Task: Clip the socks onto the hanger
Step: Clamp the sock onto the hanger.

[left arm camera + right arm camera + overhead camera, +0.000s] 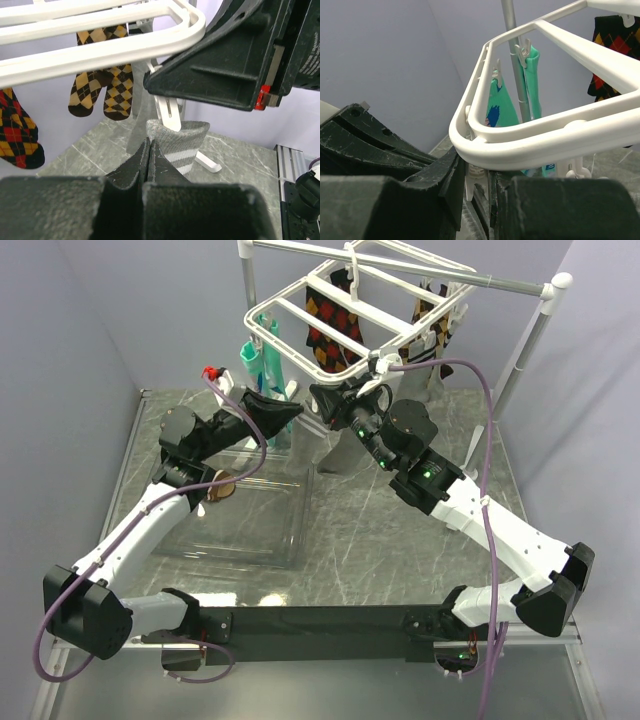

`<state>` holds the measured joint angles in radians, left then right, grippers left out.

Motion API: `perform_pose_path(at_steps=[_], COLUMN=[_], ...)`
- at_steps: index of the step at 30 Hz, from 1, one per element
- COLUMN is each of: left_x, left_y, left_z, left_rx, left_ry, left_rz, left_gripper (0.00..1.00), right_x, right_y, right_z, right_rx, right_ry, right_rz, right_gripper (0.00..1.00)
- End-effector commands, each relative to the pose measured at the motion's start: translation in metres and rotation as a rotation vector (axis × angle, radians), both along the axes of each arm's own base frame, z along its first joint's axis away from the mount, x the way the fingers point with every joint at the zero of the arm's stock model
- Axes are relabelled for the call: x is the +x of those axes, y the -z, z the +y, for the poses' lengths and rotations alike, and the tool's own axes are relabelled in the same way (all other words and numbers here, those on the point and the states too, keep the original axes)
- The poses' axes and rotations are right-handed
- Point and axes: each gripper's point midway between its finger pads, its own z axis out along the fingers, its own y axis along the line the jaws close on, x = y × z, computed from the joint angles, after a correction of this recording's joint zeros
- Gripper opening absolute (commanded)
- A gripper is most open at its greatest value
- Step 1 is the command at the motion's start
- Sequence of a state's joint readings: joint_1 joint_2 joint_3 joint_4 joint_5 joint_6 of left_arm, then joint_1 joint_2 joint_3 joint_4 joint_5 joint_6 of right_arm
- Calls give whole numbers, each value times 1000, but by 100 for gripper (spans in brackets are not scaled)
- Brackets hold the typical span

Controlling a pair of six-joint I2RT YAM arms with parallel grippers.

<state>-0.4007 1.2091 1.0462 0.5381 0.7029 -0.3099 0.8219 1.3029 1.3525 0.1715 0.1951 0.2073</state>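
One grey sock (186, 142) with white stripes stands cuff-up under the near corner of the white hanger (100, 50). My left gripper (149, 143) is shut, its tips pinching the edge of the cuff. A white clip (167, 109) hangs from the frame straight into the cuff. My right gripper (479, 186) is shut on that clip (476, 179), just below the hanger's rounded corner (530, 140). From above, the left gripper (296, 412) and right gripper (330, 398) meet under the frame (290, 315), and the sock (345, 452) hangs down below them.
Dark argyle socks (335, 325) and teal patterned socks (262, 365) hang from the hanger's other clips. The hanger hangs on a metal rail stand (530, 340) at the back. A clear plastic tray (250, 520) lies on the table under the left arm.
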Motion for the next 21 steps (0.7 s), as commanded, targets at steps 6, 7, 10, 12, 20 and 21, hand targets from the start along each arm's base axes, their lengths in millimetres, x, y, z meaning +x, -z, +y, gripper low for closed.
perform_pose_path(at_steps=[6,7,10,12,20,21], left_x=[-12,-12,-13,-12,-10,-10], left_y=[-42,-42,-45,-45,-46,-46], left_z=[-1,-1,0,-1,-3,-3], left_rx=[-57,-58,-65,-64,-75,-76], left_ry=[42,44,41,40,53,53], left_rz=[-115,-114,-121,-118,-100,-97], left_gripper=[1,1,1,1,1,1], right_x=[-13,-13,-14,-14,-18,-19], right_y=[-12,-12,-14,-15,-18,-19], right_z=[-8,-7,-8,-8,-9,-8], right_rx=[11,14,17,16,31,32], right_ry=[-27,-30,-30,-33,-41,-47], right_rz=[-51,-53,-56,-57,-58,-61], right_gripper=[0,0,0,0,0,0])
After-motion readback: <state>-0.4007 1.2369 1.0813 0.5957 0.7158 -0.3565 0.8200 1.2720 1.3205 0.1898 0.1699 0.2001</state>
